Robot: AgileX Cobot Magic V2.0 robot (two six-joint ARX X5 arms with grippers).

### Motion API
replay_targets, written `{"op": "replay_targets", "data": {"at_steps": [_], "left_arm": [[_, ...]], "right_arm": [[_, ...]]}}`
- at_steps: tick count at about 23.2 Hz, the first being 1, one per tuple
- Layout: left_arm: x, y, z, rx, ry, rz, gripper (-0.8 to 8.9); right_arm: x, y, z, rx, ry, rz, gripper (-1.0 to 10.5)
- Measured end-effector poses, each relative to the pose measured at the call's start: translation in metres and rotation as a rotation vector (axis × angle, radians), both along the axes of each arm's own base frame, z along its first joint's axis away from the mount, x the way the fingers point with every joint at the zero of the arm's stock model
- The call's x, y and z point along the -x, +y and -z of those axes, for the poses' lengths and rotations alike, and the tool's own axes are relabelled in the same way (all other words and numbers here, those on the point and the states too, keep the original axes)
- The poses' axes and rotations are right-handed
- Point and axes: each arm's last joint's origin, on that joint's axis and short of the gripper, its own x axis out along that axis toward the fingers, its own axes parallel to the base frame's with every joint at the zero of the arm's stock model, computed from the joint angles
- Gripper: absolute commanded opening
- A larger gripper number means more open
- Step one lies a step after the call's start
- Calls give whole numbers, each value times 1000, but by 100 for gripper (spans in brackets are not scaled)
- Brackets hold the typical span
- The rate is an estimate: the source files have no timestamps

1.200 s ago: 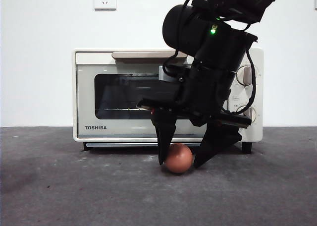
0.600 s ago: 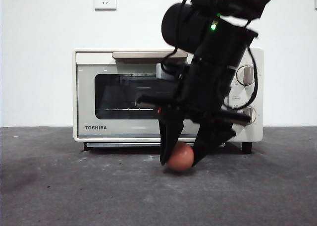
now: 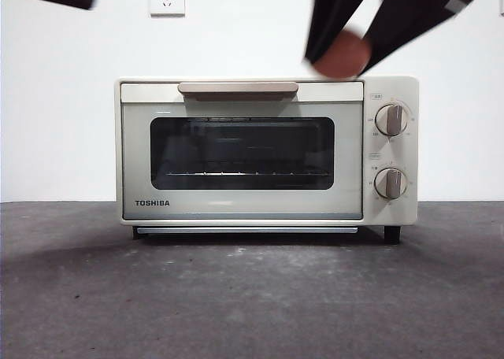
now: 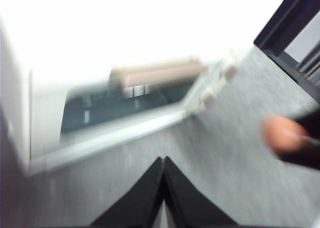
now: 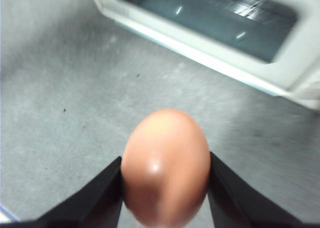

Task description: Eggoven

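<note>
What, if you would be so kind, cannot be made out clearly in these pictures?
- Front view: the right gripper holding the egg is motion-blurred and cut off by the top edge.
- Front view: the left arm shows only as a dark tip at the top corner.
- Left wrist view: the toaster oven is blurred; its knobs are unreadable.
- Oven interior: dark glass hides most of it.

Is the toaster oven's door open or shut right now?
Shut. The toaster oven shows its glass door flush with the front, handle at the top, interior rack visible only through the glass.
</note>
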Motion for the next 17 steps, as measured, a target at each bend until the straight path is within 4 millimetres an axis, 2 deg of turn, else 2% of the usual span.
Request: {"op": "replay_targets", "data": {"at_steps": [6, 11, 17], "left_arm": [[-43, -33, -12, -12, -38, 25, 7], [-74, -57, -5, -84, -9, 32, 7], [-100, -79, 5, -138, -6, 48, 7]], "right_arm": [[27, -32, -23, -18, -83, 50, 3], [41, -48, -32, -24, -116, 70, 3], [52, -60, -39, -46, -154, 84, 3]]}}
